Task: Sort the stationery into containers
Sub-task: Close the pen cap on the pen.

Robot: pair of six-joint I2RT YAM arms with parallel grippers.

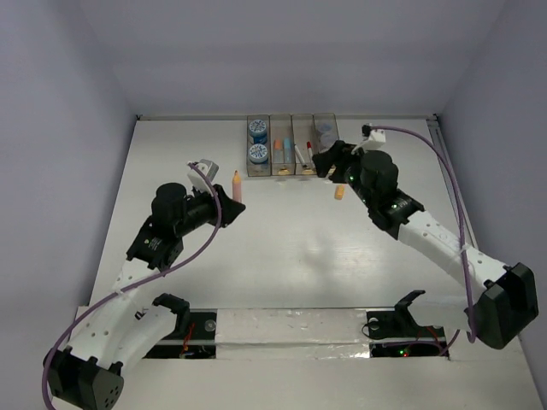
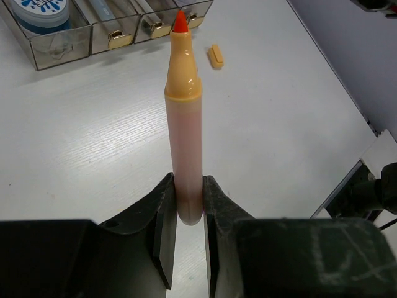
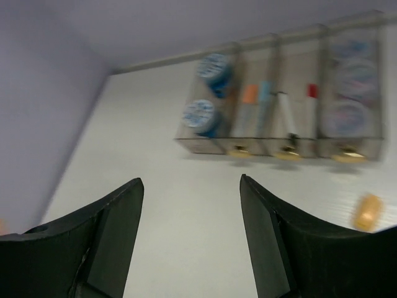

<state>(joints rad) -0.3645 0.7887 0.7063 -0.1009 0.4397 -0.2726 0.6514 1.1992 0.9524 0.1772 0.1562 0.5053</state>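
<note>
Plastic is what the orange marker appears to be made of: a stiff, light, glossy barrel with a wider collar and a red tip. It is gripped at its tail end by the left gripper, whose jaws are clamped on the barrel, with the tip aimed toward the containers, which stand close to it. Whether it is lifted clear of the table cannot be told.

A hold so near the end is judged to leave the long front part free to swing, and the smooth barrel may twist between the pads; a hold nearer the middle would be steadier. Breakage is not expected.

The right gripper is seen with jaws apart and nothing between them, just in front of the containers. A short orange stub lies loose on the table near it; being small and low, it is probably best taken across its narrow sides.
</note>
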